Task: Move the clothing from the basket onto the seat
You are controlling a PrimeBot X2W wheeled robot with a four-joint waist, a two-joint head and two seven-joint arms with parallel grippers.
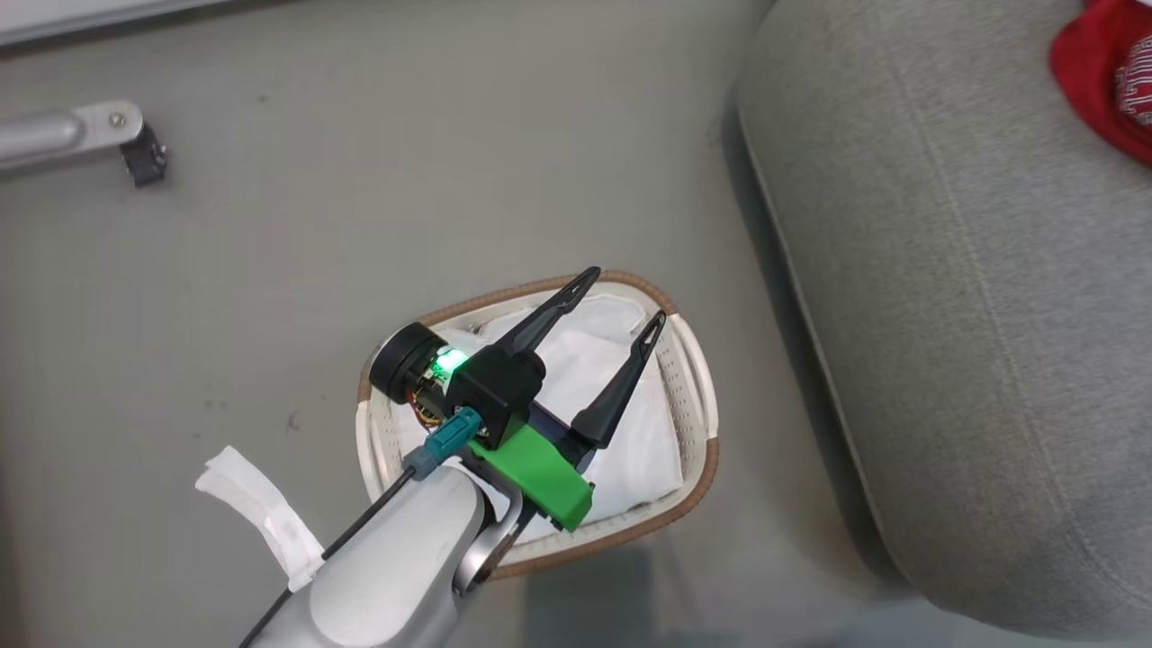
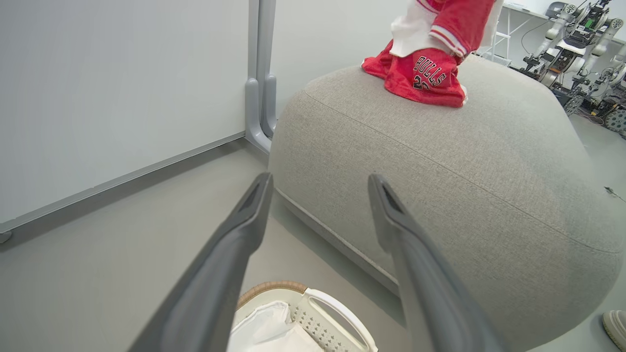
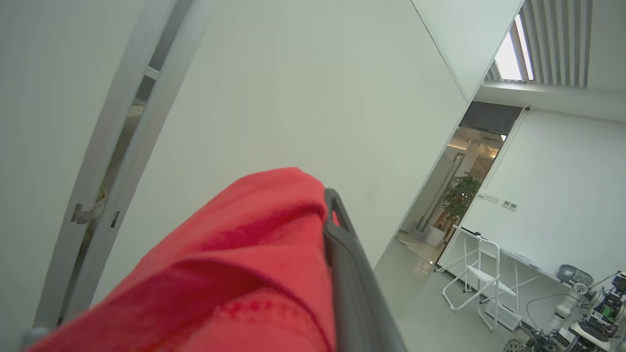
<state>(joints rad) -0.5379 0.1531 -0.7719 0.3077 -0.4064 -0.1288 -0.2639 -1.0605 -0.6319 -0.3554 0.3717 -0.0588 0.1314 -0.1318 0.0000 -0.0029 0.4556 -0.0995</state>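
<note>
- Left claw (image 1: 627,293): we record its two long dark fingers spread wide with nothing between them. It hangs over the basket with its tips aimed toward the seat. The left wrist view (image 2: 320,181) shows the same open gap.
- Basket (image 1: 703,468): it stands on the grey floor (image 1: 360,225), directly beneath the left claw. It has a white perforated wall and a brown woven rim. One handle end (image 2: 337,305) shows below and between the claw's fingers.
- Liner (image 1: 634,450): we note white cloth rumpled inside the basket, under the left claw's fingers.
- Seat (image 1: 945,270): this large grey woven cushion lies ahead of the left claw's fingertips and off to their right. It is near the basket but apart from it. Its rounded side (image 2: 440,166) rises just past the tips.
- Clothing (image 2: 425,78): a red jersey lettered BULLS lies on top of the seat, well beyond the left claw. A second red piece with white trim hangs just above it. We cannot tell whether the two touch. From the head, red fabric (image 1: 1093,67) sits at the seat's far corner.
- Right claw (image 3: 328,200): we list it as pressed together, pinching a fold of the red clothing (image 3: 244,244). The cloth drapes over one finger and hides it. The other finger runs along the cloth's edge.
- Metal leg (image 1: 90,135): it has a dark foot and sits on the floor, well to the left of the left claw.
- Shoe (image 2: 615,327): it is on the floor beside the seat, far right of the left claw.
</note>
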